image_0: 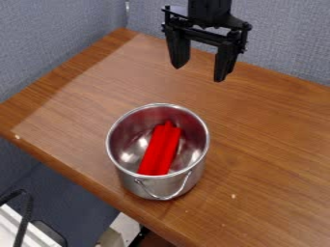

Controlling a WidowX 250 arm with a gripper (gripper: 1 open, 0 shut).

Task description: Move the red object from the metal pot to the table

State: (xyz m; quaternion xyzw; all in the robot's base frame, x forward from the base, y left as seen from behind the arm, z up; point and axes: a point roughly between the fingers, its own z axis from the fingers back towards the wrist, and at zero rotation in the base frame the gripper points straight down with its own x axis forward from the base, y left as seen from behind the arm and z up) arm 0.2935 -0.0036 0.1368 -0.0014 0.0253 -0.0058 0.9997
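A bright red elongated block (161,150) lies inside the shiny metal pot (129,164), leaning along the pot's floor and far wall. The pot stands near the front edge of the brown wood-grain table (77,101). My black gripper (200,60) hangs above the back of the table, well behind and above the pot, pointing down. Its two fingers are spread apart with nothing between them. It touches neither the pot nor the block.
A grey-blue partition wall stands behind the table. The table's darker rounded edge runs along the left and front, close to the pot. Below the front edge are white equipment with a black cable and a dark blue-grey surface.
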